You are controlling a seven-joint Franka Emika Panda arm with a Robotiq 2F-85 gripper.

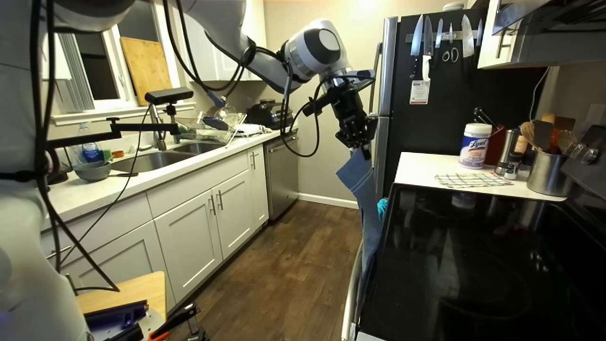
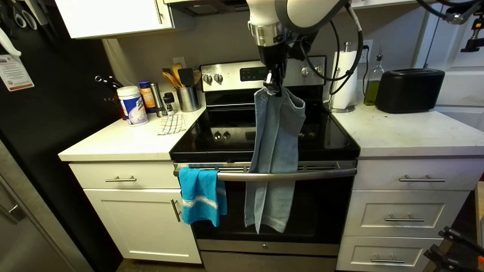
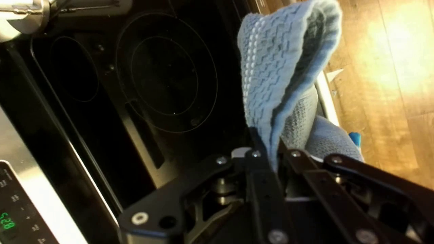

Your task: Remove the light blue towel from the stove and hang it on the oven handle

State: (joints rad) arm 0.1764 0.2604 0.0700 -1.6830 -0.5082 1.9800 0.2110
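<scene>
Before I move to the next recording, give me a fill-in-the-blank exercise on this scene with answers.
Of the light blue towel and the bright blue towel, the gripper holds the ____ one.
The oven handle crosses in ____ of the light blue towel.
The digits on the stove display glow ____.

Missing words: light blue; front; green.

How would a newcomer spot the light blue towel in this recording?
Start at the black-topped stove and the steel oven handle across its front. The light blue towel hangs from the gripper and reaches down past that handle. It is long and muted in colour, unlike the shorter, bright turquoise towel draped over the handle nearer the fridge.
</scene>
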